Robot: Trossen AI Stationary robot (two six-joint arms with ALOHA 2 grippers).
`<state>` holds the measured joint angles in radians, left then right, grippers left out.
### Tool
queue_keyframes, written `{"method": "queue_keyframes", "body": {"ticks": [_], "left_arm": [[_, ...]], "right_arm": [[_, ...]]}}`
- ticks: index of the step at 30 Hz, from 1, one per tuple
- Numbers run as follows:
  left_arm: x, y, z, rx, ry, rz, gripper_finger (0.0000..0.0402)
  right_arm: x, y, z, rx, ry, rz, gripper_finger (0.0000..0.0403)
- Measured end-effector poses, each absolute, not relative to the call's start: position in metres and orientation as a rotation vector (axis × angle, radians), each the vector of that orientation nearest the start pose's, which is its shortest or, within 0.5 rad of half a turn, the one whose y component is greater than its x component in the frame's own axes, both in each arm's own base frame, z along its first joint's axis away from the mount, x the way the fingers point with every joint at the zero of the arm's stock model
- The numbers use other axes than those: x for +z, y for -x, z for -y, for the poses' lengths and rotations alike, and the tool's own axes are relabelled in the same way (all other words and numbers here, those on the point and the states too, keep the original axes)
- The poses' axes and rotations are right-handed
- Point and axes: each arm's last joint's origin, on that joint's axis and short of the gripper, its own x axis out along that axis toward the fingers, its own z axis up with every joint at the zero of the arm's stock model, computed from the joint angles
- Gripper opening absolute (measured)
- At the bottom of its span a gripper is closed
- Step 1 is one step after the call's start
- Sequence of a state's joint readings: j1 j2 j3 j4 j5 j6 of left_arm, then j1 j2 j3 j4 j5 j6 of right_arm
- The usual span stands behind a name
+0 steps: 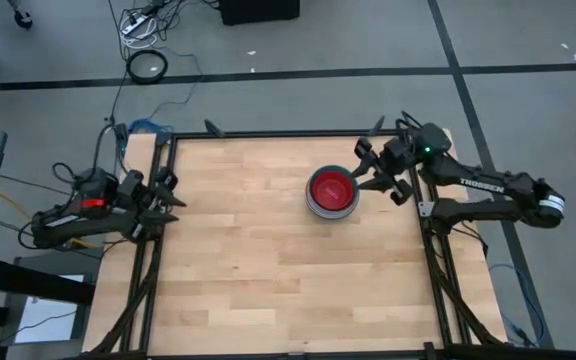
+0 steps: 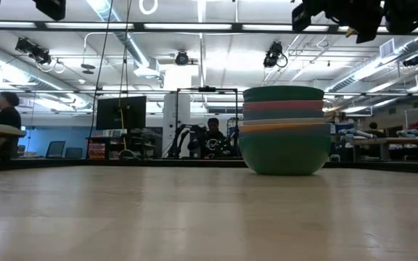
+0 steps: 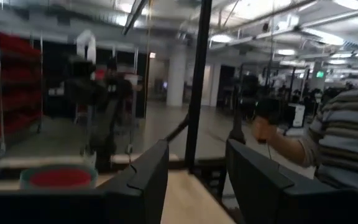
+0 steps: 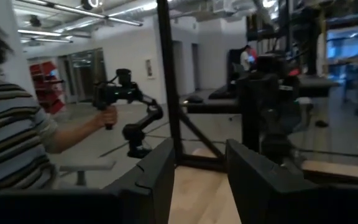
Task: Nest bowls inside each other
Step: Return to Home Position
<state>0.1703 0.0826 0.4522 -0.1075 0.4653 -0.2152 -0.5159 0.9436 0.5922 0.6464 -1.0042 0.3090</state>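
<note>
My right tool (image 1: 368, 168), spread and empty, hangs just beside the stack of bowls (image 1: 331, 192), right of centre. I think a careless pull-away could bump the stack. My left tool (image 1: 171, 192), also spread, waits at the left edge.

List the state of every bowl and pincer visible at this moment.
Bowl stack: nested together, upright on the table.
Red bowl: innermost, showing at the top of the stack.
Left pincer: open, empty, at the table's left edge.
Right pincer: open, empty, raised near the stack.
</note>
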Motion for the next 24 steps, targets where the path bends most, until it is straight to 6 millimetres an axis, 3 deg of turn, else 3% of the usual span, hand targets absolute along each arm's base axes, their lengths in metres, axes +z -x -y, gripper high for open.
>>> {"method": "queue_keyframes", "body": {"ticks": [7, 11, 16, 20, 24], "left_arm": [[0.290, -0.054, 0.004, -0.308, 0.144, 0.189, 0.0168], [0.290, -0.043, 0.006, -0.312, 0.132, 0.231, 0.0168], [0.288, -0.043, 0.005, -0.306, 0.159, 0.210, 0.0168], [0.276, -0.050, 0.004, -0.280, 0.178, 0.159, 0.0168], [0.266, -0.057, 0.003, -0.283, 0.179, 0.159, 0.0168]], "right_arm": [[0.316, -0.175, 0.075, 0.558, -0.097, 0.124, 0.0134], [0.321, -0.164, 0.076, 0.527, -0.087, 0.133, 0.0134], [0.323, -0.158, 0.077, 0.493, -0.065, 0.139, 0.0134], [0.310, -0.159, 0.079, 0.453, -0.059, 0.123, 0.0134], [0.279, -0.157, 0.078, 0.376, -0.098, 0.087, 0.0134]]}}
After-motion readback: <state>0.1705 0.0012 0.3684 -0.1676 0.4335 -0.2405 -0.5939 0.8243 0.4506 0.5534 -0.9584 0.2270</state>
